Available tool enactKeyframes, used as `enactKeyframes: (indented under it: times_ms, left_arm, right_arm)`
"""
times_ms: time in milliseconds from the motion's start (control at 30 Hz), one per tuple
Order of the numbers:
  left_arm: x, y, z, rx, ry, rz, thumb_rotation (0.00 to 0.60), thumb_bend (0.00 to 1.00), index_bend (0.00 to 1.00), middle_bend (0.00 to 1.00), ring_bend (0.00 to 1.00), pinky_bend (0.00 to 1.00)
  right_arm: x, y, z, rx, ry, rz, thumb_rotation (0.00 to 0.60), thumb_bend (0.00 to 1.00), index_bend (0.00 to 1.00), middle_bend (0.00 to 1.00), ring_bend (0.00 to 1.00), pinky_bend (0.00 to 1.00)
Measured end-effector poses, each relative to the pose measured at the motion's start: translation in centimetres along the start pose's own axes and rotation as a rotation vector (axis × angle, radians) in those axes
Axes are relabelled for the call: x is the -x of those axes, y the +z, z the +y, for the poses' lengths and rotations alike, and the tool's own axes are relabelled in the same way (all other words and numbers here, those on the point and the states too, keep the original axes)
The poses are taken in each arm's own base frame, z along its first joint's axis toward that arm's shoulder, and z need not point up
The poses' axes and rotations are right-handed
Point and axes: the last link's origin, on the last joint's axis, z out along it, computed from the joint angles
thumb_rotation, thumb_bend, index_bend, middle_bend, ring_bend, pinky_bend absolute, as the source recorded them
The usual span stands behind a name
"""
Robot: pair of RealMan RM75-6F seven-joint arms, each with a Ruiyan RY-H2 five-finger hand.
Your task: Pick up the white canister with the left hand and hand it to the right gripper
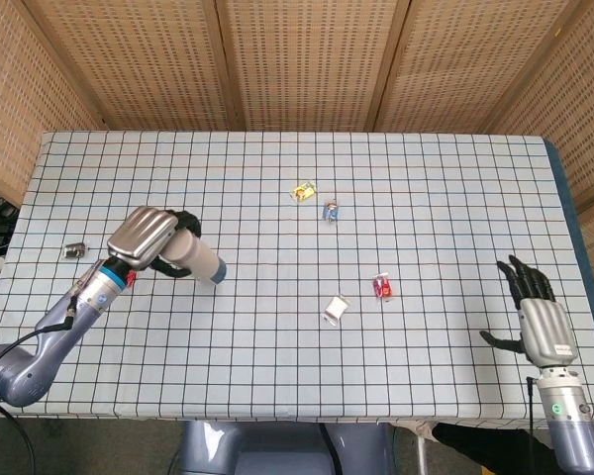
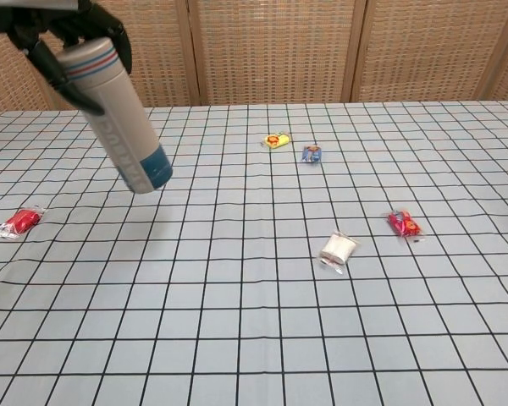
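My left hand grips the white canister near its top and holds it tilted above the table, its blue base pointing down and to the right. In the chest view the canister hangs well off the cloth, with dark fingers wrapped round its striped upper end. My right hand is open at the table's near right corner, fingers spread, holding nothing. The chest view does not show it.
Small packets lie on the checked cloth: a red one at the left, a yellow one and a blue one mid-table, a red one and a white one nearer the front. A small metal clip sits at the far left.
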Motion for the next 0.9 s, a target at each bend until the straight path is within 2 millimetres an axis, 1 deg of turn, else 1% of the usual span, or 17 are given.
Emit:
enactKeyframes:
  times_ms: [100,200,300,333,400,500,567,700,900]
  left_arm:
    - [-1.6,0.7,2.7,0.061,-0.02,0.025,0.6,0.19,0.74,0.59,0.51,0.58]
    - [-2.4,1.4,4.6,0.098,-0.016,0.037,0.6,0.19,0.74,0.59,0.51,0.58]
    - [-2.7,2.2,6.5,0.128,-0.014,0.043,0.6,0.19,0.74,0.59,0.51,0.58]
    - [-2.8,2.4,7.0,0.136,-0.014,0.045,0.6,0.19,0.74,0.59,0.51,0.58]
    - [-2.8,2.9,8.3,0.156,-0.013,0.048,0.6,0.19,0.74,0.59,0.51,0.58]
    - [-2.6,3.7,10.0,0.182,-0.014,0.051,0.6,0.19,0.74,0.59,0.51,0.58]
    - [-2.4,4.2,11.2,0.195,-0.018,0.054,0.6,0.19,0.74,0.59,0.51,0.58]
    - [-2.1,4.7,12.4,0.208,-0.024,0.06,0.6,0.19,0.74,0.59,0.51,0.58]
    - [-1.6,5.4,13.7,0.217,-0.051,0.069,0.6,0.19,0.74,0.59,0.51,0.58]
  right_arm:
    - [0.2,1.2,-1.0,-0.051,0.134,-0.09,0.6,0.0,0.0,0.0,0.0,0.0]
    - [0.4,2.7,-2.8,-0.108,0.267,-0.187,0.6,0.0,0.0,0.0,0.0,0.0]
    - [0.4,4.3,-4.9,-0.159,0.384,-0.294,0.6,0.0,0.0,0.0,0.0,0.0]
    - [0.4,5.0,-6.0,-0.179,0.419,-0.339,0.6,0.0,0.0,0.0,0.0,0.0]
    - [0.4,6.0,-7.7,-0.208,0.457,-0.402,0.6,0.0,0.0,0.0,0.0,0.0]
    - [0.4,7.7,-11.1,-0.255,0.513,-0.489,0.6,0.0,0.0,0.0,0.0,0.0]
    - [0.3,8.3,-12.4,-0.266,0.535,-0.511,0.6,0.0,0.0,0.0,0.0,0.0]
    - [0.5,9.2,-14.0,-0.268,0.568,-0.532,0.6,0.0,0.0,0.0,0.0,0.0]
    - [2.3,10.0,-16.6,-0.281,0.609,-0.564,0.6,0.0,0.0,0.0,0.0,0.0]
